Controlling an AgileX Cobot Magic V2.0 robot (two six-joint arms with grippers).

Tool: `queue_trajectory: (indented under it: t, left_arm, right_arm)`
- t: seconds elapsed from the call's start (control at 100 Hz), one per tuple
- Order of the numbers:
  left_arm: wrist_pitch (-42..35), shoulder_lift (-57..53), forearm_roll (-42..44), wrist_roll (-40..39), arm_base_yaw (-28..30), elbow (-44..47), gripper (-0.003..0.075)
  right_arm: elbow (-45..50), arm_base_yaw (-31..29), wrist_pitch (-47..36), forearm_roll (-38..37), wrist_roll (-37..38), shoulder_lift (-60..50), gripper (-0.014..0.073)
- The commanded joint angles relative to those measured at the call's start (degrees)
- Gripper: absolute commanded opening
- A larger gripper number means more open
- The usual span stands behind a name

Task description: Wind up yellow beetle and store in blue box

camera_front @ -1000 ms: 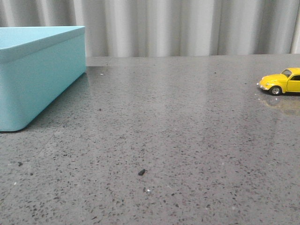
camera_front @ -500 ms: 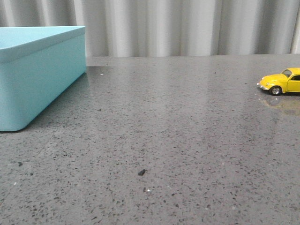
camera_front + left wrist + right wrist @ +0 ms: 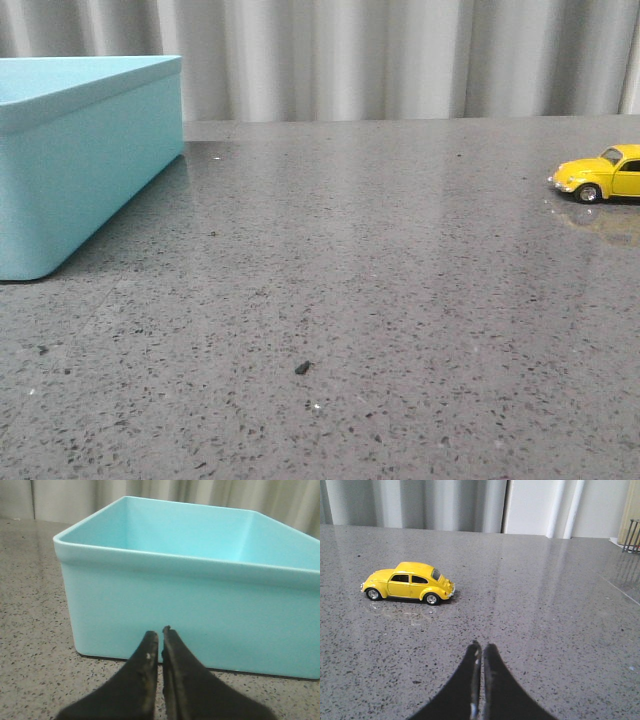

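The yellow beetle (image 3: 603, 174) stands on its wheels at the table's far right edge of the front view, partly cut off. It also shows whole in the right wrist view (image 3: 408, 582), some way ahead of my right gripper (image 3: 481, 646), which is shut and empty. The blue box (image 3: 80, 150) stands at the far left of the table. In the left wrist view the blue box (image 3: 200, 595) fills the frame, open side up and empty inside as far as I see. My left gripper (image 3: 159, 633) is shut and empty, just in front of the box's wall.
The grey speckled table (image 3: 360, 280) carries a small dark speck (image 3: 302, 368) near the front middle. A pleated grey curtain (image 3: 400, 55) hangs behind the table. A table edge and a metal rack (image 3: 631, 537) show in the right wrist view.
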Motion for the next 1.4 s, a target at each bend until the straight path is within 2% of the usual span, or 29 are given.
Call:
queue_trajectory:
  t: [0.0, 0.74, 0.93, 1.18, 1.39]
  left_arm:
    - [-4.2, -1.8, -0.1, -0.2, -0.2, 1.4, -0.0021]
    - [-3.6, -1.8, -0.1, -0.2, -0.2, 1.4, -0.0021]
    - [-8.5, -1.8, -1.3, -0.2, -0.2, 1.4, -0.0021]
    - [-8.0, 0.8, -1.3, -0.2, -0.2, -3.8, -0.0022]
    - [-7.9, 7.6, 1.6, -0.2, -0.2, -14.3, -0.0021]
  right_arm:
    - [1.3, -0.3, -4.8, -0.7, 0.0, -1.1, -0.0061]
    - [1.3, -0.3, -5.8, -0.7, 0.0, -1.1, -0.0061]
    - [0.1, -0.3, -6.8, 1.3, 0.0, -0.4, -0.0061]
    - [-8.9, -0.2, -1.7, 1.6, 0.0, 8.2, -0.0061]
    - [-21.9, -0.2, 9.8, 2.7, 0.0, 19.7, -0.0061]
